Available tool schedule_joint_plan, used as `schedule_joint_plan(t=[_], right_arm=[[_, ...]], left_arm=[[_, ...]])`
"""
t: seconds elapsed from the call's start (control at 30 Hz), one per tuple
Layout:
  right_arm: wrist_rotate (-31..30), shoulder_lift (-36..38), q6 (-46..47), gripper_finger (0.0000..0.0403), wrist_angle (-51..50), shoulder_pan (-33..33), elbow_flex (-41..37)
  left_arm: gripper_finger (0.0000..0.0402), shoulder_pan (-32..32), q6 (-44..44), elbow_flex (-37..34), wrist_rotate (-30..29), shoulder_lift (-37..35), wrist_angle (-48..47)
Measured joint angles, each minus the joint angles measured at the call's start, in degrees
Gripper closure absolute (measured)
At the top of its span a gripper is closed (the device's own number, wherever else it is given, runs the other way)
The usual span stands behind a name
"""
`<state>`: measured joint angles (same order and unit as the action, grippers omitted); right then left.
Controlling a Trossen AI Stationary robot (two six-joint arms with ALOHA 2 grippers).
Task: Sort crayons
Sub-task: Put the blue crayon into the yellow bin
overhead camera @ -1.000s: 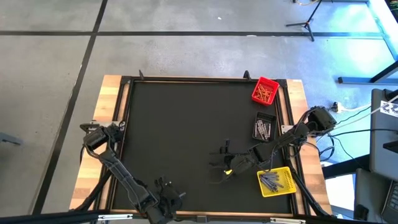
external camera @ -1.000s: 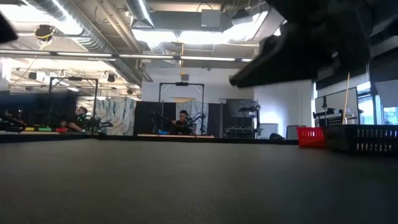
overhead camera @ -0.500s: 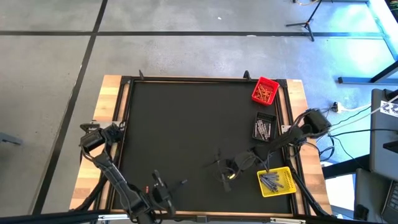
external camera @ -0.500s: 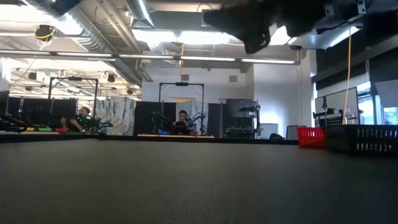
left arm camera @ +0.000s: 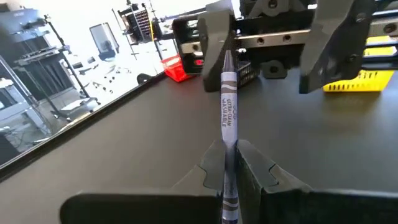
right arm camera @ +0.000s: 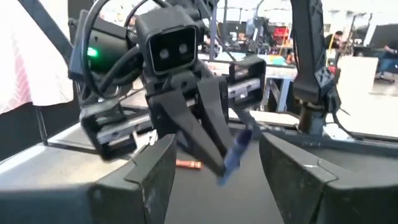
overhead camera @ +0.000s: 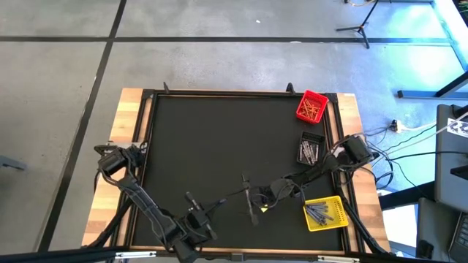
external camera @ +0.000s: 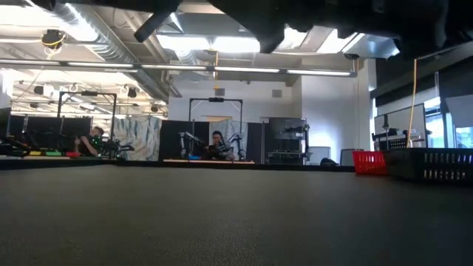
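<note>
right pincer (overhead camera: 251, 199) has swung toward the left pincer (overhead camera: 207, 209) | left clamped on grey crayon (left arm camera: 228, 118) above the counter (overhead camera: 212, 146) | right fingers apart | handover looks imminent

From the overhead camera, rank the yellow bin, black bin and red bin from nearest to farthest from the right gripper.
Measured from the right gripper, which sits near the table's front centre:
1. Yellow bin, at the front right edge, holding grey crayons.
2. Black bin, on the right side, about mid-depth.
3. Red bin, in the far right corner.
</note>
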<state>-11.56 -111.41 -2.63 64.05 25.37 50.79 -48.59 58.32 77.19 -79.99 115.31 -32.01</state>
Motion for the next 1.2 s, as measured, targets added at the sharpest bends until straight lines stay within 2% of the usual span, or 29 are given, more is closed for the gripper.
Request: schedule_joint_plan(t=[0.23, 0.6, 0.77, 0.9, 1.07, 1.2], right_arm=[[2.2, -0.2, -0.9, 0.0216, -3.0, -0.9, 2.4], [3.9, -0.2, -2.1, 0.0388, -8.5, -2.3, 4.2], [3.7, -0.2, -3.4, 0.0373, -9.6, -2.3, 4.2], [2.2, 1.0, -5.5, 0.0388, -14.0, -2.0, 4.2], [-0.9, 7.5, -7.1, 0.0385, -29.9, -0.1, 4.2], [-1.0, 14.5, -5.5, 0.0376, -46.4, 2.8, 4.2]], left_arm=[[0.0395, 0.2, -0.5, 0.0, -1.2, 0.0, 1.6], [0.0395, 0.3, -2.1, 0.0, -2.2, 0.0, 3.0], [0.0389, 1.1, -2.3, 0.0, 0.8, 0.0, 3.1], [0.0350, 1.8, -3.6, 0.0, 5.8, -0.1, 3.1], [0.0294, 1.9, -3.6, 0.0, 11.9, -0.1, 3.1], [0.0278, 1.8, -5.0, 0.0, 16.9, -0.1, 3.1]])
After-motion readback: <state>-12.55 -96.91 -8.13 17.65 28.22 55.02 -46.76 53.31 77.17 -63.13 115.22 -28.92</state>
